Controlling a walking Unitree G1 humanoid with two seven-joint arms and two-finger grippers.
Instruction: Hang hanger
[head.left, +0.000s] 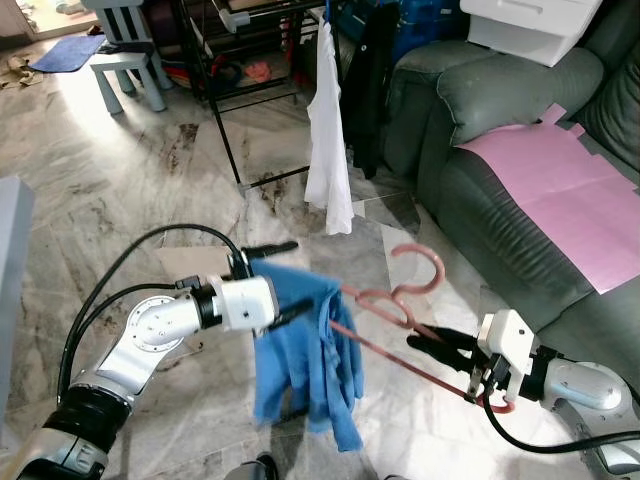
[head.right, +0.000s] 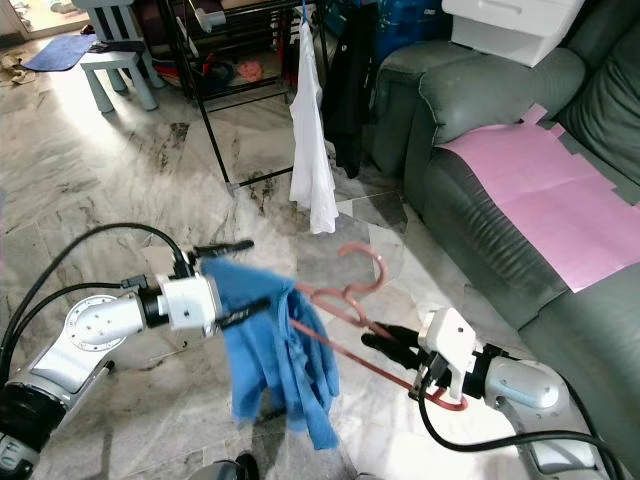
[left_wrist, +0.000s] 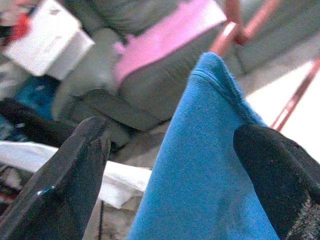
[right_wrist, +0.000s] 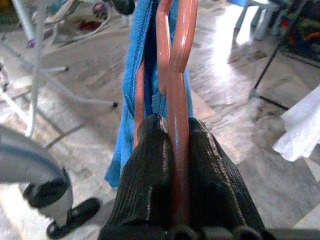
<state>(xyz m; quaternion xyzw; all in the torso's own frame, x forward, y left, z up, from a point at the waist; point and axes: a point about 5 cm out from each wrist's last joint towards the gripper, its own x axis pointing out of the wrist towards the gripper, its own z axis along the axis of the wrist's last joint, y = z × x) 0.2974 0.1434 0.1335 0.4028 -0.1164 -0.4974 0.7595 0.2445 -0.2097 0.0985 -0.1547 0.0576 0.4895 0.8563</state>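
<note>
Item: pink hanger (head.left: 400, 300), one, plastic, carried in the air low over the marble floor (head.left: 120, 190), between the two arms and well short of the rack.

Item: blue garment (head.left: 305, 355), one, draped over the hanger's far end and hanging down in folds.

Item: right gripper (head.left: 435, 347), one. Jaws clenched on the hanger's upper bar; the right wrist view has the pink bar pinched between both black fingers (right_wrist: 150, 165).

Item: left gripper (head.left: 285, 280), one. Jaws spread apart, one finger above and one below the upper edge of the blue garment; the cloth lies between them but no pinch is evident, so it reads as released.

Item: black clothes rack (head.left: 225, 110), one, standing beyond the arms beside the grey sofa (head.left: 500, 150). On it hang one white garment (head.left: 328, 150) and one black garment (head.left: 368, 90).

Item: pink sheet (head.left: 560, 190), one, on the sofa seat. White box (head.left: 530, 25), one, on the sofa arm. Small grey stool (head.left: 125, 50), one, far left.

Status: garment appears loaded on the hanger; hanger secured in hand. Outstanding, as judged: approach the rack, raise the hook to the rail, set it on, let go.
</note>
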